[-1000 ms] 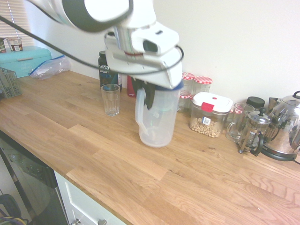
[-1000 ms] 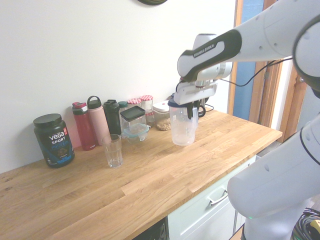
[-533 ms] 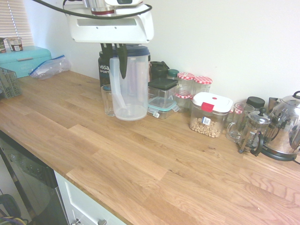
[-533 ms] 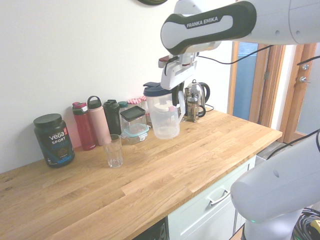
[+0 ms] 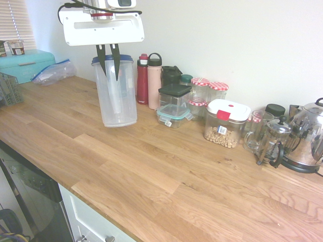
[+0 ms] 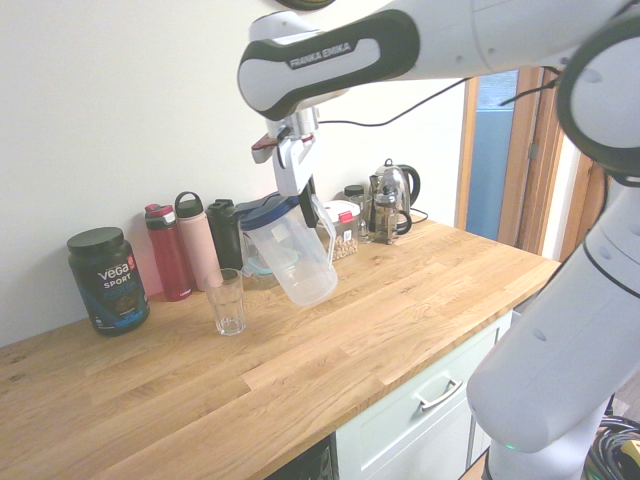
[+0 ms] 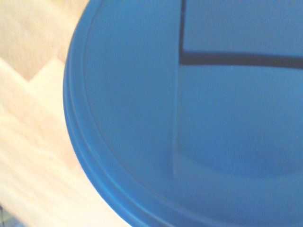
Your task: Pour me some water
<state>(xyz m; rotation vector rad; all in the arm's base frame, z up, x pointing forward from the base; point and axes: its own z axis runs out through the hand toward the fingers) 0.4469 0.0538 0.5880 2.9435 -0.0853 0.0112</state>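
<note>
So the water's barely visible inside the clear jug [image 6: 296, 262] with the blue lid [image 7: 189, 118], hanging tilted above the wooden counter [image 5: 166, 171]; gripper [image 5: 108, 60] pinches its handle, right beside the empty glass [image 6: 227, 301]

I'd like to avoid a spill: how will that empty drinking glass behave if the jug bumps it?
The glass is tall with a narrow base, so a knock near its rim would probably tip it. It looks empty, so likely light and easy to slide on the smooth counter. Clear and thin-walled, it may be fragile.
</note>
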